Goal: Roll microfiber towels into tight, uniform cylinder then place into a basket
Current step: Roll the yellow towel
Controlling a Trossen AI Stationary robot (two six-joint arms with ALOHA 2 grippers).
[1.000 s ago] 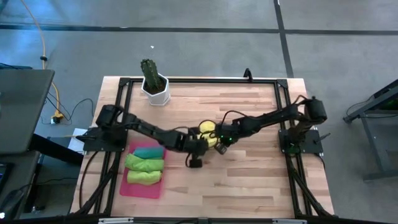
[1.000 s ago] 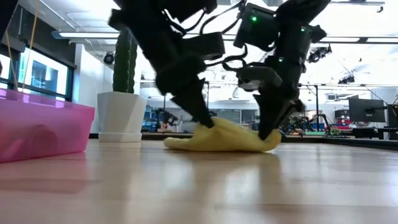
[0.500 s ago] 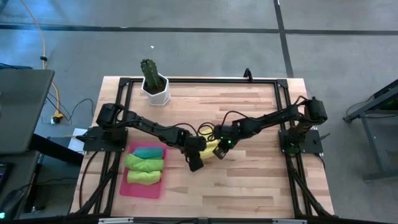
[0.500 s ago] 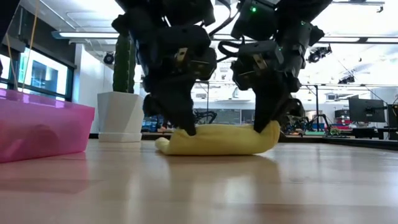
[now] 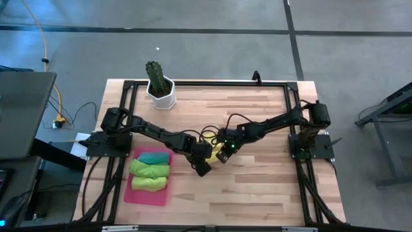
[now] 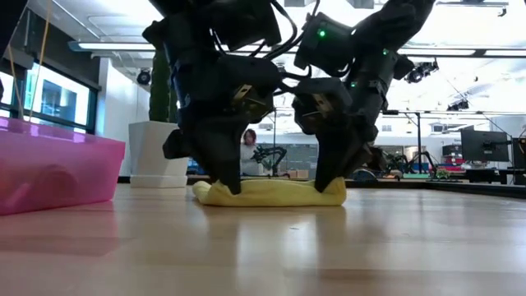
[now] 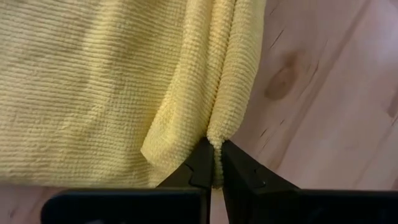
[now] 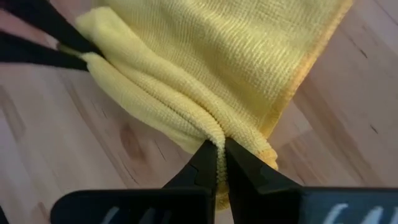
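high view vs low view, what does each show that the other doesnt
Only the high view shows three rolled towels, one teal and two green, lying in the pink basket, plus both arm bases. Only the low view shows the yellow towel as a low bundle lying on the table with the left claw and right claw at its two ends, and a person in the room behind. Both show the basket, the cactus pot and both arms meeting at the yellow towel.

The yellow towel (image 6: 271,192) lies folded flat at table centre. At eight o'clock, teal (image 5: 153,157) and two green rolls (image 5: 150,176) fill the pink basket (image 5: 145,196), apparently touching.
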